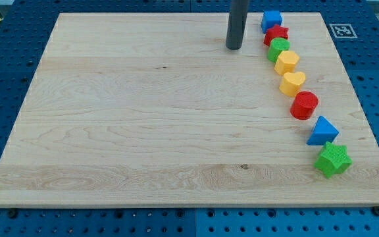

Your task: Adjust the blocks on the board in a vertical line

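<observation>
The arm has no jaws, only a rod, and it holds nothing. Its tip [233, 47] rests on the board [143, 118], to the view's left of the top of the row and apart from every block.

Eight blocks run down the view's right side: blue cube [271, 19], red star [276, 33], green block [279, 48], yellow hexagon [286, 62], yellow heart [293, 83], red cylinder [304, 105], blue triangle [322, 131] and green star [333, 159]. The row slants, its lower blocks lying further to the view's right.

The step in hand looks like approaching the upper blocks from their left. The next move probably calls for nudging these rightward, or going round to push the lower ones leftward, until the row stands straight.
</observation>
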{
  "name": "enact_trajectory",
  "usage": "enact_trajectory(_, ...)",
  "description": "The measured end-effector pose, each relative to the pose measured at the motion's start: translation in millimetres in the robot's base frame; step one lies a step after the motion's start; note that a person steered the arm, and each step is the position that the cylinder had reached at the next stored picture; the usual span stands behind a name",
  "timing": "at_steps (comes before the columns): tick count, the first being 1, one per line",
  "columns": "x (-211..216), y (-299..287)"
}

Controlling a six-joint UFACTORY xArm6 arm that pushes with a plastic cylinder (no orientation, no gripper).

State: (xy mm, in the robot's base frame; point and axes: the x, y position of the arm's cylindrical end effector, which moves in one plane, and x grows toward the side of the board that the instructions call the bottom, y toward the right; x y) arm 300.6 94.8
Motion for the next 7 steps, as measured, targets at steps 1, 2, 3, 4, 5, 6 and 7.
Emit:
enact_trajectory(1,3.2,16.0)
enact_trajectory(2,7.1,24.1)
enact_trajectory(3,11.5,29.4)
enact_trajectory(4,11.9,38.5)
enact_trajectory(5,11.9,44.5)
enact_trajectory(6,14.8,44.6)
enact_trajectory(7,20.7,51.8)
